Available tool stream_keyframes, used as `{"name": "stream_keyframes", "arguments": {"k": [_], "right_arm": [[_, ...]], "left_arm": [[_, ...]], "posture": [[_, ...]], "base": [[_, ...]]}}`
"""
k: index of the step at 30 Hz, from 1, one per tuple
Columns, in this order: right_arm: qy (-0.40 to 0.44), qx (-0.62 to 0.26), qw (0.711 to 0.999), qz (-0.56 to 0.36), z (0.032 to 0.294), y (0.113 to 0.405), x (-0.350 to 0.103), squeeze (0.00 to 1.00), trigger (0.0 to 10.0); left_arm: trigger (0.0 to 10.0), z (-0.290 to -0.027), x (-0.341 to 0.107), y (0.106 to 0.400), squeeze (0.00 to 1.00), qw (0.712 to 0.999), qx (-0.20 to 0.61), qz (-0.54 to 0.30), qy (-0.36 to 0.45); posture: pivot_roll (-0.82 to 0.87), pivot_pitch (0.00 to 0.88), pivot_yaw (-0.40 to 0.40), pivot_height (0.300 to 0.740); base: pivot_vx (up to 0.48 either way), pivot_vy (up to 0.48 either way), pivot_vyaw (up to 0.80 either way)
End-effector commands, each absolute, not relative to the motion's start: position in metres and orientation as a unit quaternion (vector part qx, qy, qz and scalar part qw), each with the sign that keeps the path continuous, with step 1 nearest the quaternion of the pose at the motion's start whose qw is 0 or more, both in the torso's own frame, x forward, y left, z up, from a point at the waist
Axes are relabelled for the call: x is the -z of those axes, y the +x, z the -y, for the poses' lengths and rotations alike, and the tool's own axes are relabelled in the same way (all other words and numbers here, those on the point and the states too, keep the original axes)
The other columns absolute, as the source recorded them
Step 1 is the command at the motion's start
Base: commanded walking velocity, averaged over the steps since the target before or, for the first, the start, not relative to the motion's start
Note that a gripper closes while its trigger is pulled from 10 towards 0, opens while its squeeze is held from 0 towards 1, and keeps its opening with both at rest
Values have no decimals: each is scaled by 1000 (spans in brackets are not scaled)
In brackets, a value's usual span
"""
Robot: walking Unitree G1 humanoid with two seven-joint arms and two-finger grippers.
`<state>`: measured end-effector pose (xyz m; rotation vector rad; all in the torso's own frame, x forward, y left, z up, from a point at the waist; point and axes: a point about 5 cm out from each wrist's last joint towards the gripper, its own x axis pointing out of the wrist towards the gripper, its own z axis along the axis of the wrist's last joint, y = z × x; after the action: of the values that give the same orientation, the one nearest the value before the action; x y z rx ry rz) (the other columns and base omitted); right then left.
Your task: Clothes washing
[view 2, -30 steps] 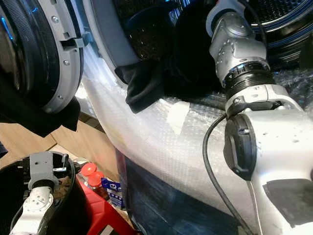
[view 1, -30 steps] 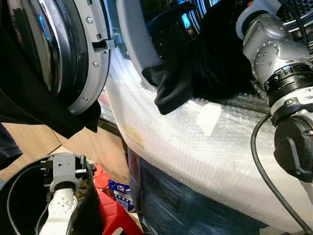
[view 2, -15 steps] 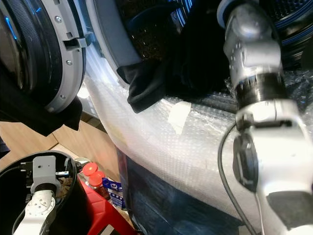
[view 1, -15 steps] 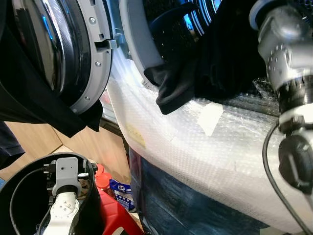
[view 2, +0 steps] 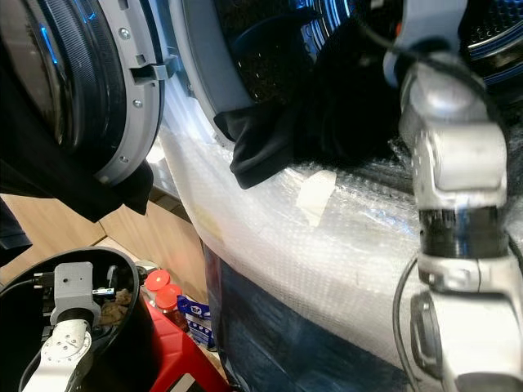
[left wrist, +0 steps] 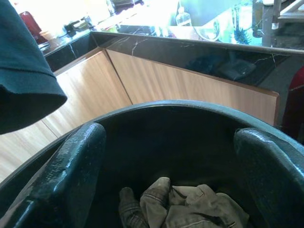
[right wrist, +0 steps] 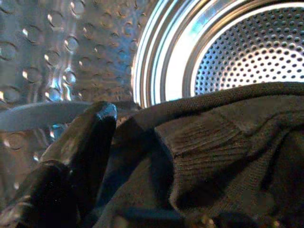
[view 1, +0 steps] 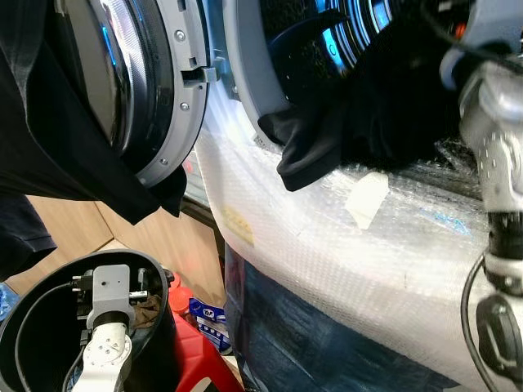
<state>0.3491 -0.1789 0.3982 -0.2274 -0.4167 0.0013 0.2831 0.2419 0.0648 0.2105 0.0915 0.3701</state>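
The dark garment point(view 1: 343, 122) lies across the washer's mouth, most of it inside the drum point(right wrist: 247, 52), one fold drooping over the lip onto the bubble wrap point(view 1: 343, 245) that covers the machine's front. My right claw point(right wrist: 156, 156) is inside the drum, and the knit cloth is bunched right against its finger point(right wrist: 90, 137); I cannot tell whether it is clamped on the cloth or only pushing it. The garment's length runs from the hanging fold inward to the drum, so the push has to go deeper along that line, and the right arm point(view 2: 449, 163) is plainly the nearer one. My left claw point(left wrist: 166, 161) hangs with its fingers spread over the black bucket point(view 1: 33, 302), above a crumpled khaki garment point(left wrist: 190, 204) at the bottom. Another dark cloth point(view 1: 57, 147) drapes over the open door point(view 1: 176, 98). Compared with a second ago, the right arm has moved to the right, and the whole view has shifted right, so my head has moved.
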Motion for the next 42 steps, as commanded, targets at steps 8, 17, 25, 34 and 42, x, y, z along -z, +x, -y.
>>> {"name": "stream_keyframes", "arguments": {"k": [8, 17, 25, 34, 42], "right_arm": [[-23, -41, 980, 194, 165, 311, -385, 0, 10000], [-8, -167, 978, 125, 120, 281, -347, 0, 10000], [-6, -282, 951, 124, 105, 251, -335, 0, 10000], [23, -365, 916, 164, 104, 220, -325, 0, 10000], [32, -480, 871, 97, 106, 199, -284, 0, 10000]], "left_arm": [[10000, -245, -63, 279, 0, 976, -177, -55, 119], [10000, -241, -60, 278, 0, 977, -163, -61, 121], [10000, -240, -58, 276, 0, 978, -158, -65, 123], [10000, -240, -59, 275, 0, 979, -157, -54, 117], [10000, -243, -62, 270, 0, 982, -146, -39, 118]], "posture": [[110, 0, 80, 740], [95, 0, 78, 740], [93, 0, 70, 740], [87, 0, 63, 740], [93, 0, 58, 740]], "base": [[0, 0, 0], [0, 0, 0], [0, 0, 0], [0, 0, 0], [0, 0, 0]]}}
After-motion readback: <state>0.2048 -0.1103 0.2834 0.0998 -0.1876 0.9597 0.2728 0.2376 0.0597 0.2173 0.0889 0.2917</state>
